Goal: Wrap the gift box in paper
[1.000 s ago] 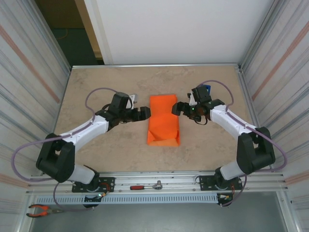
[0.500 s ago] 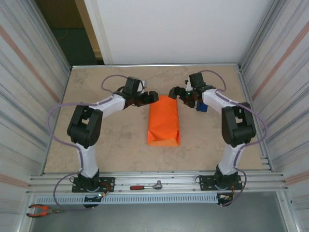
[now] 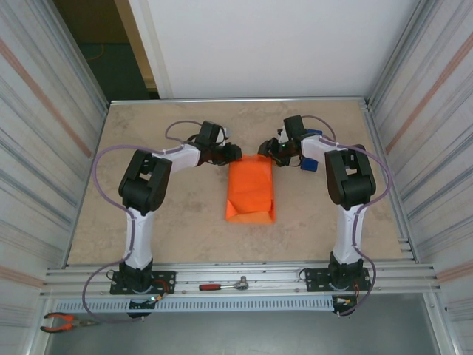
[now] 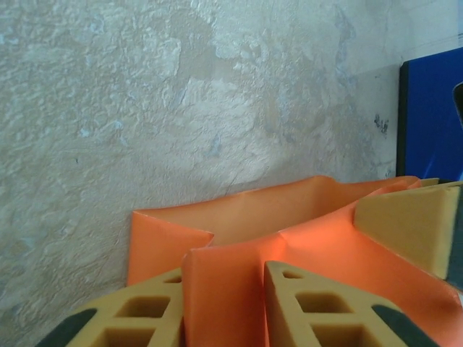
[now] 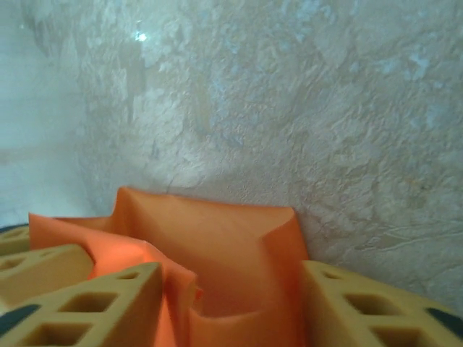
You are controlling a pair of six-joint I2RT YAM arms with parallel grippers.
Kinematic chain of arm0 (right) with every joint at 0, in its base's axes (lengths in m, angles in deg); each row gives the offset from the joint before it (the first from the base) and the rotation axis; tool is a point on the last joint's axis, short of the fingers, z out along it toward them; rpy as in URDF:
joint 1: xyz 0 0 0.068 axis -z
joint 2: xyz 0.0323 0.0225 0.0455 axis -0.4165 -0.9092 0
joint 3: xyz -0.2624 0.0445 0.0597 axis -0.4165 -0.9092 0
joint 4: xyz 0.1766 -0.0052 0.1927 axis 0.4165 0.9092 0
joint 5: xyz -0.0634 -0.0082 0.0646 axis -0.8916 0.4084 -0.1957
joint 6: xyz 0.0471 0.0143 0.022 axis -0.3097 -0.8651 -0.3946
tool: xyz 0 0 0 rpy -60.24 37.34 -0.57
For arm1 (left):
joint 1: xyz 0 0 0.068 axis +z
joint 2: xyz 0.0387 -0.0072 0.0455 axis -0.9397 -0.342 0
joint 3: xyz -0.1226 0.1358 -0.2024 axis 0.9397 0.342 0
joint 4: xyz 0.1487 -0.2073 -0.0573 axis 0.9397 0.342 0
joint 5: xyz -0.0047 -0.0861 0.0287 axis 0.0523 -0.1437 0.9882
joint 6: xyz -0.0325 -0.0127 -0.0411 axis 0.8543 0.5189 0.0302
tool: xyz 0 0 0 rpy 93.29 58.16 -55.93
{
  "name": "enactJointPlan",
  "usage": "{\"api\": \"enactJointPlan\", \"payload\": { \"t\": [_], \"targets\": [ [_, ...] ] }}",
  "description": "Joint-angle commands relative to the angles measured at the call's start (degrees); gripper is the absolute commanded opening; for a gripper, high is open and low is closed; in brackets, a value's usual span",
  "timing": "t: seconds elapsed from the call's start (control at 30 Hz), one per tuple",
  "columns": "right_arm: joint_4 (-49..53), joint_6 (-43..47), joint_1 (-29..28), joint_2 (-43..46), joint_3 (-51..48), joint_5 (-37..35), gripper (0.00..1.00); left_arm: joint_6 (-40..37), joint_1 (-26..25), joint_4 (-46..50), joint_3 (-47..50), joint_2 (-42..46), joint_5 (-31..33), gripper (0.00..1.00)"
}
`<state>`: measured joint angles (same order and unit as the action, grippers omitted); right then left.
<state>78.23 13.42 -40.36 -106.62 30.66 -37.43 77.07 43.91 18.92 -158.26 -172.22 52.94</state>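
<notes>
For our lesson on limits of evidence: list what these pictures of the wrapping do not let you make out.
What the paper wraps: top view, the paper covers it.
The paper's far end: top view, left gripper and right gripper overlap it.
The blue object: left wrist view, cut by the right edge; identity unclear.
How firmly each grips: wrist views, fingers cut by the bottom edge.

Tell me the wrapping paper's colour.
The paper is plain bright orange, no pattern; clearest in the top external view.
</notes>
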Motion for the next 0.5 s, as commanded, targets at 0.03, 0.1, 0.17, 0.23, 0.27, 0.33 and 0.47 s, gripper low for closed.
{"api": "enactJointPlan", "payload": {
  "t": [0.03, 0.1, 0.17, 0.23, 0.27, 0.33, 0.47],
  "targets": [
    [-1.7, -0.9, 0.0, -2.1, 1.3, 2.9, 0.29, 1.1, -0.5, -0.9, -0.8, -1.7, 0.6, 0.19],
    [-2.0, -1.2, 0.1, -2.5, 1.6, 3.2, 0.19, 1.5, -0.5, -0.9, -1.1, -2.0, 1.1, 0.12],
    [-2.1, -1.5, 0.3, -2.9, 2.1, 3.6, 0.19, 1.9, -0.5, -0.8, -1.4, -2.5, 1.7, 0.09],
    [-2.1, -1.8, 0.6, -3.1, 2.6, 3.9, 0.30, 2.2, -0.5, -0.8, -2.1, -2.9, 2.0, 0.10],
    [-2.2, -1.8, 0.8, -3.0, 2.7, 4.1, 0.50, 2.3, -0.5, -0.7, -2.5, -3.1, 2.1, 0.12],
    [-1.5, -1.9, 1.4, -2.0, 2.6, 3.4, 0.82, 2.2, -0.4, -0.2, -3.5, -3.2, 2.0, 0.19],
    [-0.8, -1.2, 3.2, 3.4, 0.4, 1.3, 0.98, 0.7, 0.6, 1.6, -5.9, -1.6, 1.8, 0.45]
  ]
}}
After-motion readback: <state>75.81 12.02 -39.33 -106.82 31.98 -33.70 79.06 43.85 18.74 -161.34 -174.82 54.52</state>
